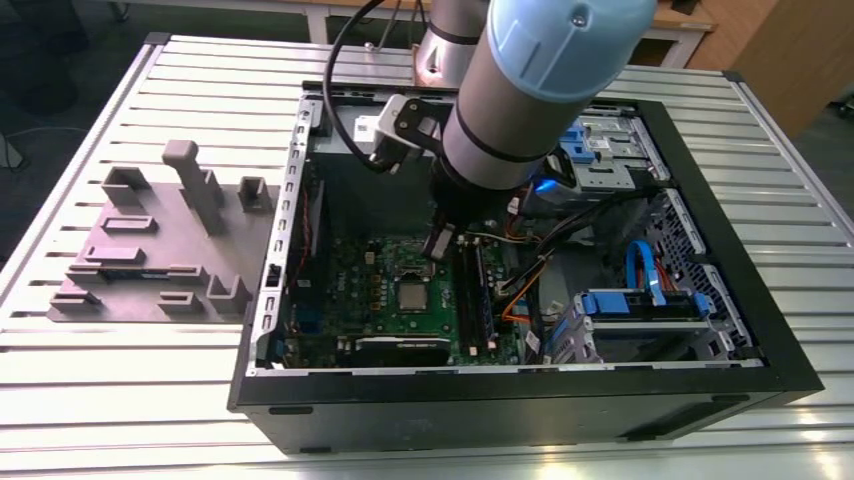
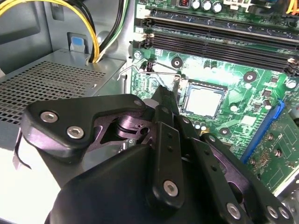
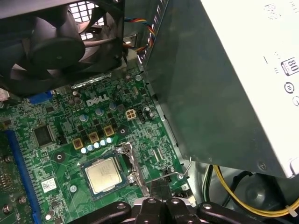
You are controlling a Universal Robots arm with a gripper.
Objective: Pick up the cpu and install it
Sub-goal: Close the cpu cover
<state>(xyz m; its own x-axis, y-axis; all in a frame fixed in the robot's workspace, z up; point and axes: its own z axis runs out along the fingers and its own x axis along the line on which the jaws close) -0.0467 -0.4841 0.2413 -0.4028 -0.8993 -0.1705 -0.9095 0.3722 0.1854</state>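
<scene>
Hovering over motherboard (image 3: 60,116), your pincer (image 2: 163,95) pressed together, empty | cpu (image 3: 103,173) seated | install step: securing calls for gentle, square pressure

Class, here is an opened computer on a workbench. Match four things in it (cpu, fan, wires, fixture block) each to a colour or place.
Column one:
1. cpu
2. fan
3. wires by the perforated metal box
4. grey block

Column two:
A. yellow
B. on the table, at the exterior view's left
C. lying flat on the green motherboard
D. black

Pairs: 1-C, 2-D, 3-A, 4-B.
</scene>
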